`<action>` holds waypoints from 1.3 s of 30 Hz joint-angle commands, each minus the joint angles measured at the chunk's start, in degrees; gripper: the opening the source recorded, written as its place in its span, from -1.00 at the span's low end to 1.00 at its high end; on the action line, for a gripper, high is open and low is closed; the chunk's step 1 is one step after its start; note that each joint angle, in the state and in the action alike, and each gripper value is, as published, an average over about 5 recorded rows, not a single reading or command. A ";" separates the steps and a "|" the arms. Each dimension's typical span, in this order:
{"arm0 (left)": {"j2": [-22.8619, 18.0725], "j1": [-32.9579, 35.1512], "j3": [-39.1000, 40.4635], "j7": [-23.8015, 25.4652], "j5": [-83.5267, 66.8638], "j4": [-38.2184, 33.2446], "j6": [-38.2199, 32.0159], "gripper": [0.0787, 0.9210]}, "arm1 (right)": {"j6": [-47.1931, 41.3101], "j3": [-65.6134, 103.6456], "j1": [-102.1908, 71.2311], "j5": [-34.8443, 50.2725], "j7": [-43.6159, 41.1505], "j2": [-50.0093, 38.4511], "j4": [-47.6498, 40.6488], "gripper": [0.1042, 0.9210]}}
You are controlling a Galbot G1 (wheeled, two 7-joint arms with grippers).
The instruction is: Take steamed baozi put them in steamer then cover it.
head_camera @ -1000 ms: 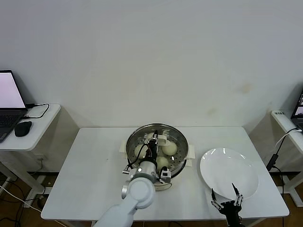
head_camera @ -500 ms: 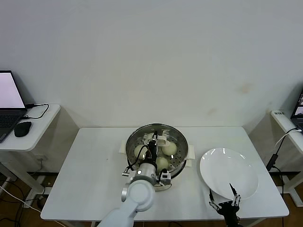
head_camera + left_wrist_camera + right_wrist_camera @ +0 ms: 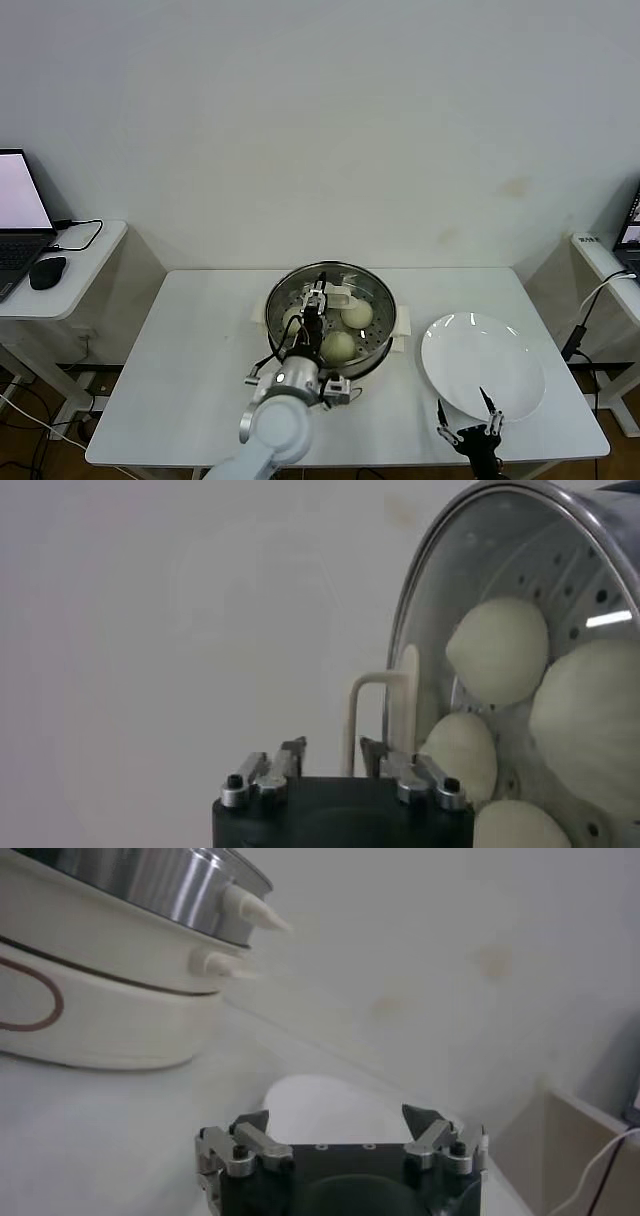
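Note:
The steamer (image 3: 381,340) stands mid-table, steel on a cream base (image 3: 90,1013). The glass cover (image 3: 450,580) lies on it, its cream handle (image 3: 385,710) upright at the centre. Several baozi (image 3: 497,650) lie under the glass on the perforated tray, and three of them (image 3: 357,313) can be made out in the head view. My left gripper (image 3: 320,291) hovers over the lid. Its fingers (image 3: 292,758) stand apart on either side of one leg of the handle, with a gap showing. My right gripper (image 3: 467,428) is open and empty at the table's front right.
A white plate (image 3: 483,365) lies bare to the right of the steamer, just beyond the right gripper, and it shows in the right wrist view too (image 3: 330,1103). A side desk with a laptop (image 3: 20,200) and a mouse (image 3: 48,270) stands at the far left.
The left gripper has opened off the cover's handle and its arm has drawn back a little toward me. The right gripper has drifted slightly left along the table's front edge.

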 commanded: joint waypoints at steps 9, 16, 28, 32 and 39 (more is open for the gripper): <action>9.26 22.89 -18.23 -28.00 -47.83 -18.43 -15.47 0.73 | -0.01 -1.47 -2.31 5.81 -0.79 -0.92 3.49 0.76; 7.36 34.13 -35.22 -30.17 -81.24 -11.57 -43.73 0.77 | 0.05 -3.35 -5.70 9.07 -1.02 -3.33 6.69 0.76; 10.26 46.01 -40.13 -28.84 -98.53 -9.98 -31.76 0.77 | -1.56 -4.88 -12.81 17.78 -1.84 -9.57 10.39 0.76; 9.49 46.26 -40.13 -27.86 -99.67 -8.33 -28.82 0.77 | -1.94 -5.35 -13.49 18.42 -1.52 -9.73 10.81 0.76; 7.73 46.27 -40.72 -23.55 -98.81 -6.25 -31.80 0.77 | -1.90 -5.76 -13.52 18.49 -1.35 -10.30 11.08 0.76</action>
